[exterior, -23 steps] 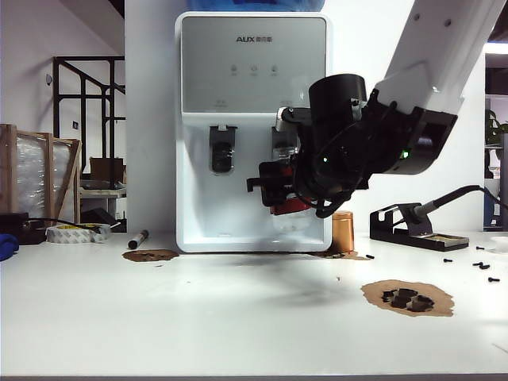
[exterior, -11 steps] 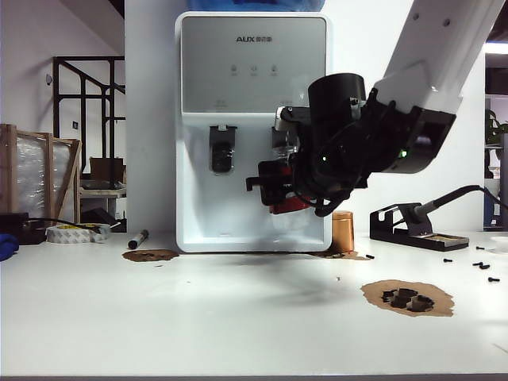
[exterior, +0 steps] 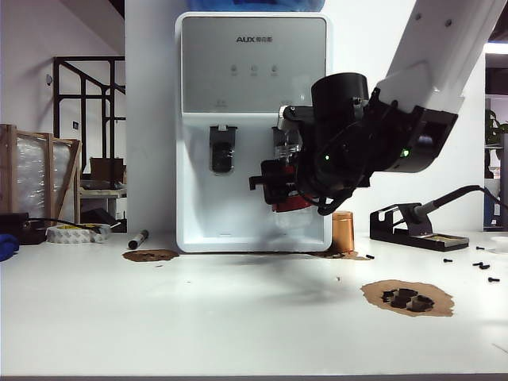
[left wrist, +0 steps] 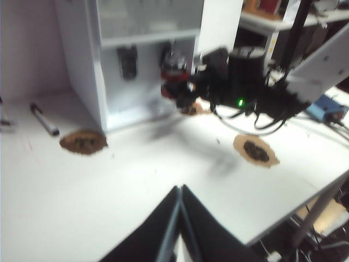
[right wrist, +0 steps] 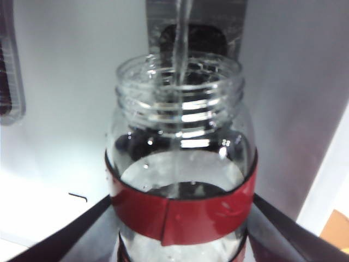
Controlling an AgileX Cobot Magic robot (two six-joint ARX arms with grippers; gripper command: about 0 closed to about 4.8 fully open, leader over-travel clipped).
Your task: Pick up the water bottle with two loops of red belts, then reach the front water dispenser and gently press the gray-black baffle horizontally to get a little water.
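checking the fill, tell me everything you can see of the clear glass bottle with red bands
The clear glass water bottle is jar-like, with a threaded open neck and a wide red tape band around its body; a second band barely shows at the lower edge. It stands upright, clamped between the dark fingers of the right gripper, held off the table at the right tap of the white water dispenser. A thin stream of water runs into its mouth, and droplets cling inside. The left gripper, shut, hangs far back over the table.

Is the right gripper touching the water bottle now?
Touching. In the right wrist view both fingers of the right gripper press against the water bottle at its sides.
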